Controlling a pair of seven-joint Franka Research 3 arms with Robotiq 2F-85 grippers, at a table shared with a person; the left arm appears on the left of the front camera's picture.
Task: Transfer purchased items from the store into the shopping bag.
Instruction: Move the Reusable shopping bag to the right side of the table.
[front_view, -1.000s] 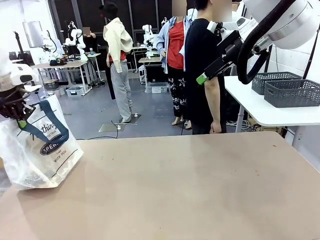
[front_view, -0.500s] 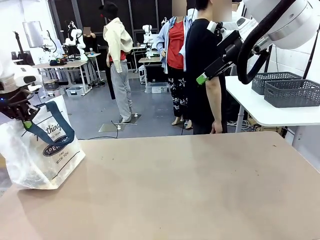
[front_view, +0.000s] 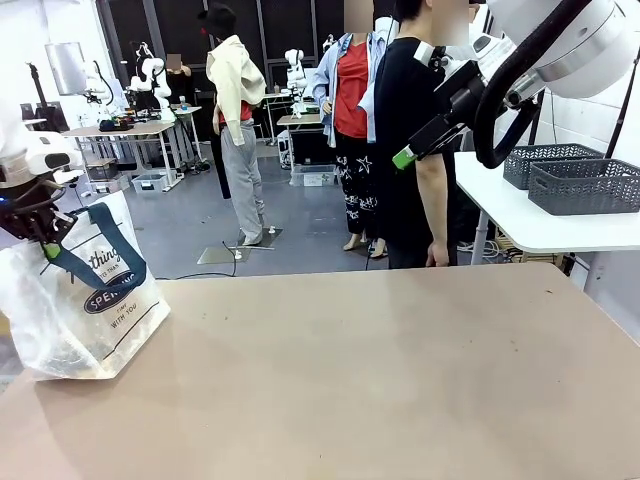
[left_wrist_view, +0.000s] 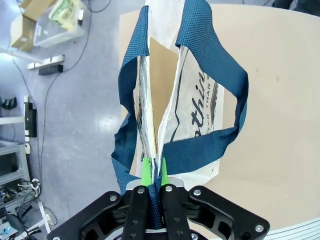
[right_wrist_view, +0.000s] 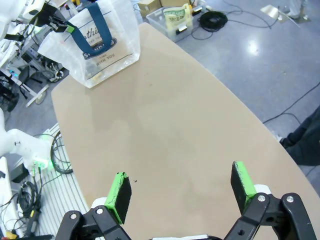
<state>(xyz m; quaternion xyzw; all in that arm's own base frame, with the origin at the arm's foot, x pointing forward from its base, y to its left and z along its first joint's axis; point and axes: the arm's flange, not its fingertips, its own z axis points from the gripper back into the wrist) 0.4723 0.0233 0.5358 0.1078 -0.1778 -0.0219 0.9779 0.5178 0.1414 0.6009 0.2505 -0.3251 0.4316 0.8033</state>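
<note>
While the bag stands at the counter's left edge, the left tool is pinched fully shut on both navy straps and the 2 walls' rims where they meet at the bag's top, lifting that side upright.

Findings:
- Bag: thin translucent film, soft and without stiffness of its own. In the left wrist view its mouth is a narrow slit, with the 2 walls lying close together and a tan panel visible between them. Judgement: it will sag or fold once the straps and rims are let go, so the mouth needs spreading before anything can be dropped in.
- Straps: woven webbing, matte, likely grippy and strong. Judgement: these are the right place to take hold; the film itself would be slippery and could stretch or tear under a pinch.
- Weight: the bag looks light, with small pale contents settled at its bottom as seen from the front. Judgement: it could slide or tip on the smooth counter if pulled sideways.
- Right tool: jaws spread wide, holding nothing, hanging high over the bare counter well to the right of the bag.
- 2 grey baskets sit on a separate white table far right of the bag; their contents cannot be seen.
</note>
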